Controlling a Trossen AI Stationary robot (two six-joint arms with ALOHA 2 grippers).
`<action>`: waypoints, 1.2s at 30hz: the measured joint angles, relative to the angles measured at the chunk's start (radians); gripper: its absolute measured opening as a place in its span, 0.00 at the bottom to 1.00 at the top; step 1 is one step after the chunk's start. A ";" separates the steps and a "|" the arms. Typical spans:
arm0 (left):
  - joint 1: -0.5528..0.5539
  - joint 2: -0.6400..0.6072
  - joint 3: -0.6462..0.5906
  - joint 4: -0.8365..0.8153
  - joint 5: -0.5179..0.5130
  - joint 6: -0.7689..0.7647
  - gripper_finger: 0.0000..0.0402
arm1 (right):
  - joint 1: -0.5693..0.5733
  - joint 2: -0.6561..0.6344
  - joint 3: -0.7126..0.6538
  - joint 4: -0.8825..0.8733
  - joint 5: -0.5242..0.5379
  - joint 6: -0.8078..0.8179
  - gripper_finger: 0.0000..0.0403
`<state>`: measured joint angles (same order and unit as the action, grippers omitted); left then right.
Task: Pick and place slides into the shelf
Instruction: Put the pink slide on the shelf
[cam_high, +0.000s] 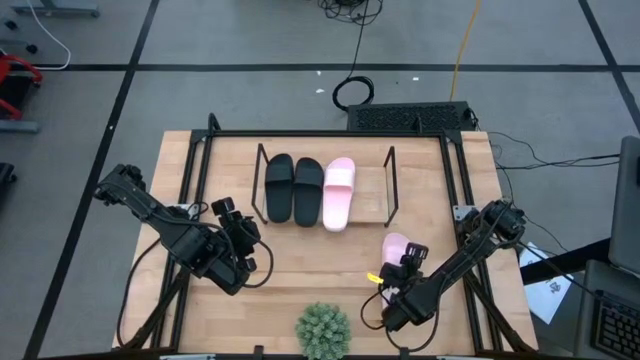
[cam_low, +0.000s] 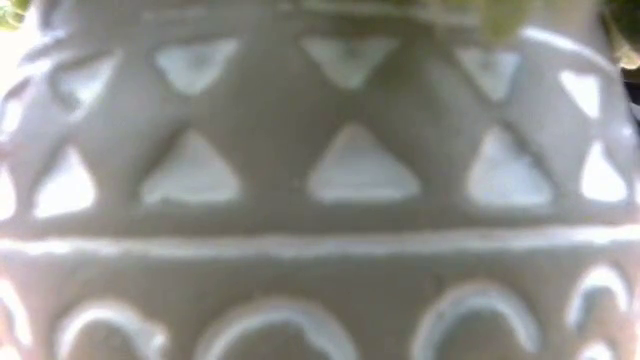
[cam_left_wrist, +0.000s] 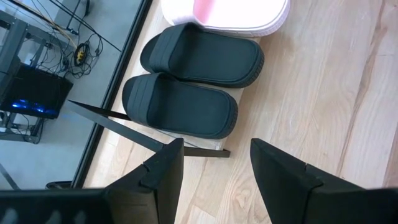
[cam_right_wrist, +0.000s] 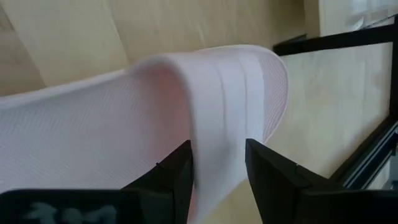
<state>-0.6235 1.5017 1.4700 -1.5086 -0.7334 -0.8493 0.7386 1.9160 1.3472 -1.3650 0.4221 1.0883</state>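
The shelf (cam_high: 372, 195) stands mid-table and carries two black slides (cam_high: 280, 187) (cam_high: 308, 190) and one pink slide (cam_high: 340, 193), soles down on its wooden board. In the left wrist view the black pair (cam_left_wrist: 186, 59) (cam_left_wrist: 180, 106) and the pink one (cam_left_wrist: 227, 12) lie just ahead. My left gripper (cam_high: 240, 238) (cam_left_wrist: 214, 168) hovers open near the shelf's near left corner. The second pink slide (cam_high: 395, 243) (cam_right_wrist: 124, 124) sits right of the shelf's near edge. My right gripper (cam_high: 406, 264) (cam_right_wrist: 217, 177) is closing on it. My right gripper has yet to pinch the pink slide's wide strap (cam_right_wrist: 217, 143) between its two fingers (cam_right_wrist: 177, 174), which lie across the strap's arch. It comes slanting from the table's right side. The slide stretches away from the fingers; whether it is lifted off the table I cannot tell.
A potted plant (cam_high: 323, 330) stands at the near edge between the arms; its grey patterned pot (cam_low: 320, 180) fills the low view. Black rails (cam_high: 455, 190) frame the tabletop. The shelf's right slot (cam_high: 370, 190) is bare board. Dark wire end frames (cam_left_wrist: 143, 134) rise at the shelf's ends.
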 joint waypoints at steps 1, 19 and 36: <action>0.000 0.000 0.000 0.000 0.000 0.000 0.47 | -0.002 0.000 0.000 0.001 0.003 0.000 0.32; 0.000 0.000 0.000 0.022 0.000 0.008 0.47 | -0.017 -0.001 -0.026 0.029 0.024 -0.003 0.01; 0.000 0.000 0.000 0.021 0.000 0.008 0.47 | 0.003 -0.001 0.279 -0.153 0.153 -0.075 0.00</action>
<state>-0.6239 1.5017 1.4700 -1.4872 -0.7330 -0.8413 0.7414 1.9152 1.6264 -1.5180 0.5750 1.0131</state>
